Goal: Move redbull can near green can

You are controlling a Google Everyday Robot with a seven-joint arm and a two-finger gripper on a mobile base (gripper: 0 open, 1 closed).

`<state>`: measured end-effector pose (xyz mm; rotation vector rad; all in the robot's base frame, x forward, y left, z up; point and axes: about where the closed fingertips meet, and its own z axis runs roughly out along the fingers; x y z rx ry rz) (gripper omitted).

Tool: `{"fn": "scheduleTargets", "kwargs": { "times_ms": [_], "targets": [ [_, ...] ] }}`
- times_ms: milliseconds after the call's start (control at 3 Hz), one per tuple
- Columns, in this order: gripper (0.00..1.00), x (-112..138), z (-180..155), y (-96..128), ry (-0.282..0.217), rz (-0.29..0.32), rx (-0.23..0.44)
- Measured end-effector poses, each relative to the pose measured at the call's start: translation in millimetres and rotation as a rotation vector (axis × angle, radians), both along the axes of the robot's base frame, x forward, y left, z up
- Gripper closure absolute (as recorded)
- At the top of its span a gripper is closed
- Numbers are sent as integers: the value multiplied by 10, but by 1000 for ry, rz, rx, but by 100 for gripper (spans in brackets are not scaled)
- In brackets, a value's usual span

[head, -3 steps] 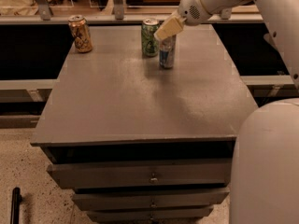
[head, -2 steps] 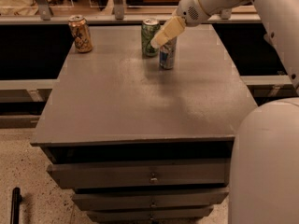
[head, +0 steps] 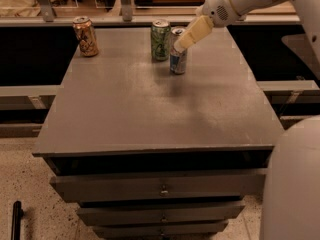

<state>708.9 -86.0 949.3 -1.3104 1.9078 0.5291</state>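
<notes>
The redbull can (head: 177, 61), slim and silver with blue panels, stands upright on the grey table top (head: 150, 109) toward the back. The green can (head: 160, 40) stands just to its left and a little behind, a narrow gap between them. My gripper (head: 181, 44) reaches in from the upper right on the white arm. Its cream tip lies over the redbull can's upper part. Whether it touches the can is unclear.
An orange-brown patterned can (head: 85, 36) stands at the table's back left corner. Drawers (head: 161, 186) run below the table's front edge. A shelf rail (head: 150, 20) runs behind the table. My white body (head: 295, 184) fills the lower right.
My gripper has shifted slightly to the right over the redbull can. The three cans have not moved.
</notes>
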Motion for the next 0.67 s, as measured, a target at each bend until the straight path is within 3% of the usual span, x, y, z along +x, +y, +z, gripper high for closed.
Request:
{"fn": "scheduleTargets", "kwargs": {
  "times_ms": [333, 667],
  "targets": [
    [0, -336, 217, -403, -51, 10, 6],
    [0, -336, 215, -402, -51, 10, 6]
  ]
}}
